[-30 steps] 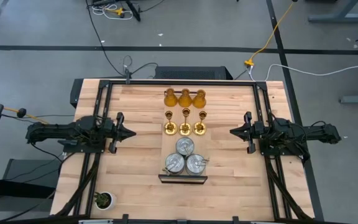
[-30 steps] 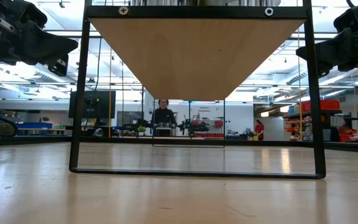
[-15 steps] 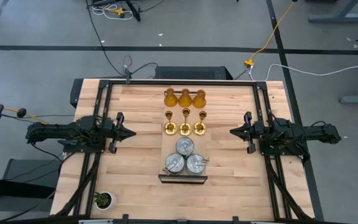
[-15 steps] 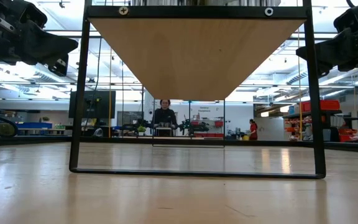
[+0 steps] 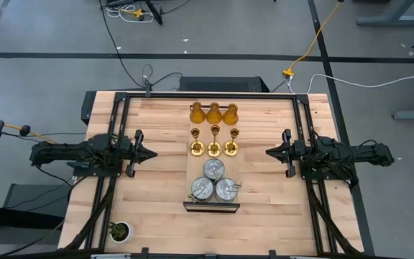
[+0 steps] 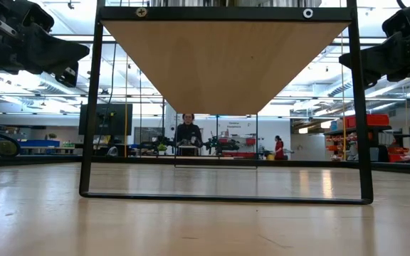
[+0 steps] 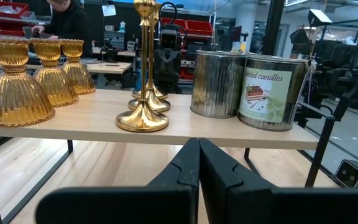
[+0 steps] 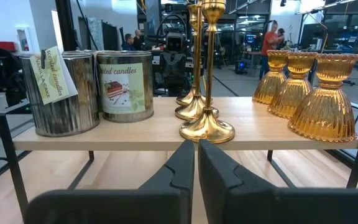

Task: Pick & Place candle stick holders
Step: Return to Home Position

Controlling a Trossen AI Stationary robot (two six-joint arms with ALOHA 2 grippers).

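Hovering above the tabletop (image 5: 157, 194) near its left edge, the left pincer (image 5: 153, 153) is pointing toward the shelf (image 5: 192, 167) with its fingers pressed together, gripping nothing. The right pincer (image 5: 268, 152) is facing it from near the right edge, its fingers likewise pressed together and empty. Both are hanging well apart from the shelf, which is standing in the middle of the tabletop. All nine pieces are sitting upright on the shelf top in three rows. Three amber glass candle holders (image 5: 213, 113) are lining the end toward the tabletop's far edge, and three gold candlesticks (image 5: 214, 142) are forming the middle row. Three silver scented-candle tins (image 5: 214, 181) are filling the end toward the edge by the low camera, one tin ahead of two side by side. A small potted plant (image 5: 120, 231) is sitting near the tabletop's left corner at that same edge. A person in a dark top (image 6: 186, 131) is showing far off beyond the tabletop.
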